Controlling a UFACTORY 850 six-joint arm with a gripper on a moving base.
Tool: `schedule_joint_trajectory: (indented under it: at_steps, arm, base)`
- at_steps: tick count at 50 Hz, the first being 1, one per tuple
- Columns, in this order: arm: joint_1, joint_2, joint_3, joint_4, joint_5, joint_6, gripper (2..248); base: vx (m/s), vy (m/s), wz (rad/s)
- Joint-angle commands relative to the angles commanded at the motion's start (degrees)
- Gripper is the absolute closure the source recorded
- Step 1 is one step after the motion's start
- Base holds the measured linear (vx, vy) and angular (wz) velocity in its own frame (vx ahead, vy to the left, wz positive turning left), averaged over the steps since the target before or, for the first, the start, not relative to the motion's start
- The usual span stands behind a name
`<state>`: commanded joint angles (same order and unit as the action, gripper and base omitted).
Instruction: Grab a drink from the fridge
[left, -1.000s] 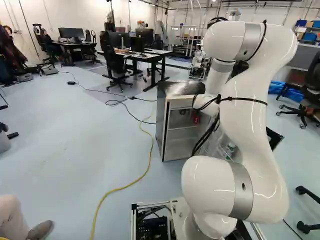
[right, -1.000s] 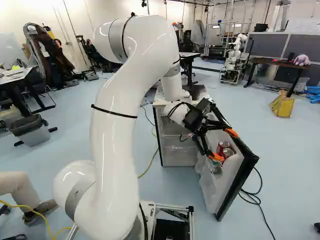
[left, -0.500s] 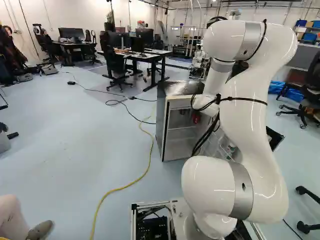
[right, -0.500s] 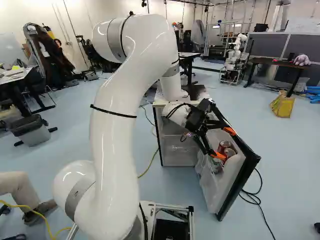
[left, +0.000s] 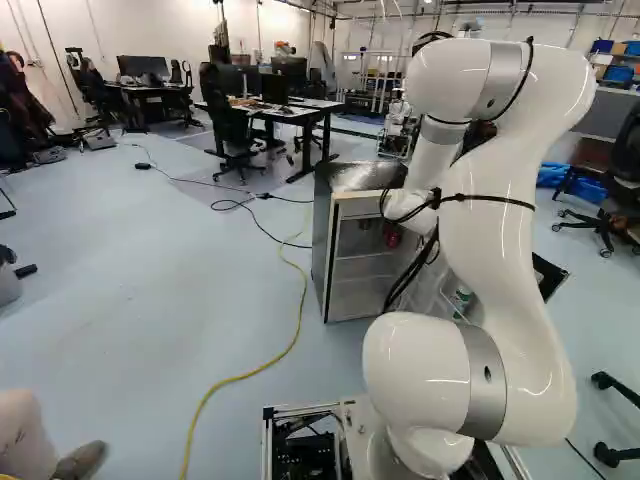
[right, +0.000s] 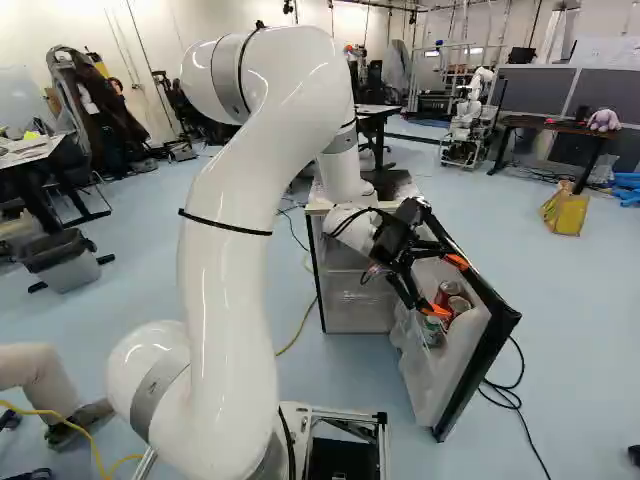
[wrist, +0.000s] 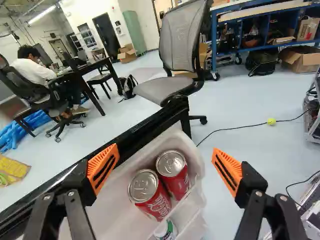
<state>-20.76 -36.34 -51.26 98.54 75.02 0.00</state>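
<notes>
The open fridge door (right: 445, 370), white inside and black along its edge, stands to the right, its shelf (wrist: 197, 153) carrying the drinks. In it, towards the far side, two red cans (wrist: 150, 196) stand close together, tops up; a green-and-white container (wrist: 168, 231), partly hidden, sits just beside them on the near side

The white arm (left: 510, 220) rises right of the middle, partly covering the open fridge (left: 323, 235), where something red (left: 392, 236) shows. A yellow cable (left: 299, 322) curves over the floor (left: 140, 300); farther back, a counter (left: 300, 113) carries monitors (left: 290, 74).
</notes>
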Motion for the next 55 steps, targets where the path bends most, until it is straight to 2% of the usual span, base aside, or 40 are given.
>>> schedule_joint_trajectory:
  at_steps: [14,39,55]
  arm:
    - [-1.15,-1.44,-2.99,0.00,0.00,0.00,3]
    - [-4.75,-4.75,-9.73,0.00,0.00,0.00,3]
    - [-4.89,-4.62,-9.48,-0.04,0.00,0.00,3]
  base:
    - [0.000,0.000,0.000]
    - [0.000,0.000,0.000]
    - [0.000,0.000,0.000]
